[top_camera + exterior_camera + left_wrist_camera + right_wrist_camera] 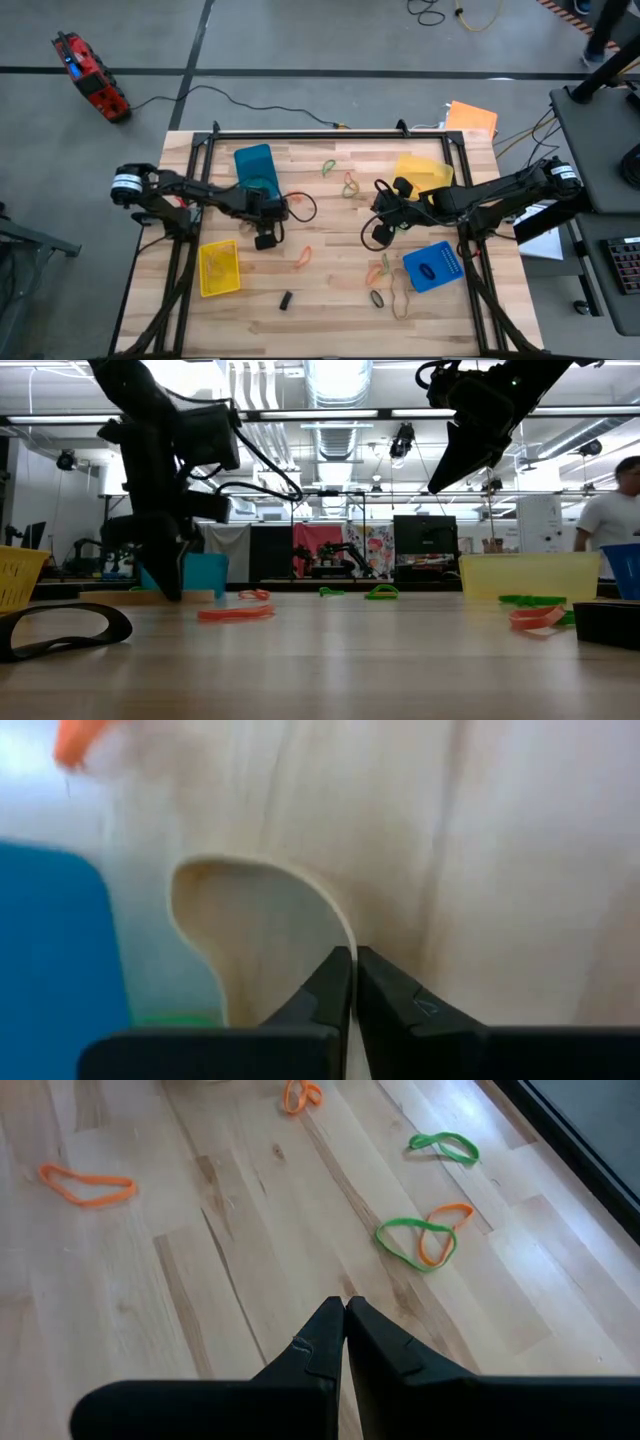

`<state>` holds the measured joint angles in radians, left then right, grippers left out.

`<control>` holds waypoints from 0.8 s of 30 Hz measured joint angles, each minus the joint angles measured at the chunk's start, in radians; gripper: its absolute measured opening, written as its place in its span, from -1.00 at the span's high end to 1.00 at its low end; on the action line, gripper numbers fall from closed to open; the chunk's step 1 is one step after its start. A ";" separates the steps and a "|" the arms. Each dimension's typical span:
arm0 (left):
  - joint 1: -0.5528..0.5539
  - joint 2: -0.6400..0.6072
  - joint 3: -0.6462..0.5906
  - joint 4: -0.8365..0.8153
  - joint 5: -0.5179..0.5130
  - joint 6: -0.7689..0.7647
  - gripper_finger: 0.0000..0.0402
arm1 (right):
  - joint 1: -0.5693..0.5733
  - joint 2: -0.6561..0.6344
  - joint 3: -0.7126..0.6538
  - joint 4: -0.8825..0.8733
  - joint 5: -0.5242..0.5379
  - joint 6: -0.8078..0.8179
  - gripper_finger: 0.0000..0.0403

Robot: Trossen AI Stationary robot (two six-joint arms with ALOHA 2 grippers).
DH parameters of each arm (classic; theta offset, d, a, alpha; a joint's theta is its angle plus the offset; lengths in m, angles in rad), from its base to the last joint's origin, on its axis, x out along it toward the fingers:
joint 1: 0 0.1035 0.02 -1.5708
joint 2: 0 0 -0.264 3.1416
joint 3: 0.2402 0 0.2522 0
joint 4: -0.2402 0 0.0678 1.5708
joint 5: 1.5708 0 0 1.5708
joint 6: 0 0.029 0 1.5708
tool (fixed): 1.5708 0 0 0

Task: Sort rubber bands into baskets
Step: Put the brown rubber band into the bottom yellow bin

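Rubber bands point(425, 1243) mostly lie loose on the counter point(330, 300), between the blue basket point(255, 168) and the other blue basket point(433, 266); sorting looks barely begun. Left pincer point(352, 982), just beside the first blue basket, pinches a tan band point(262, 880), seen best at its wrist. Right pincer point(345, 1325) hangs pressed together, empty, above the bands.

No words or numbers can be read in any of the pictures. One blue basket point(433, 266) near the right arm has a dark oval rubber band lying in it. Far back in the room, a bright poster point(378, 550) hangs behind the table point(320, 660), and its print is too small to read.
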<state>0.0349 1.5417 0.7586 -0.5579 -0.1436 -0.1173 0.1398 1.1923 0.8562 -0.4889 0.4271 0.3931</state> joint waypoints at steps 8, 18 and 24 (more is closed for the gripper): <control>-0.121 -0.100 0.131 -0.168 0.005 -0.052 1.00 | 0.000 0.000 0.000 0.000 0.000 -0.011 0.95; -0.383 -0.313 0.324 -0.444 0.029 -0.318 1.00 | 0.000 0.000 0.000 0.000 0.000 -0.031 0.95; -0.500 -0.385 0.412 -0.670 0.006 -0.550 1.00 | 0.000 0.000 0.000 0.003 0.000 -0.053 0.95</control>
<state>-0.4654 1.1569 1.1706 -1.2276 -0.1375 -0.6674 0.1398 1.1924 0.8562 -0.4860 0.4274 0.3405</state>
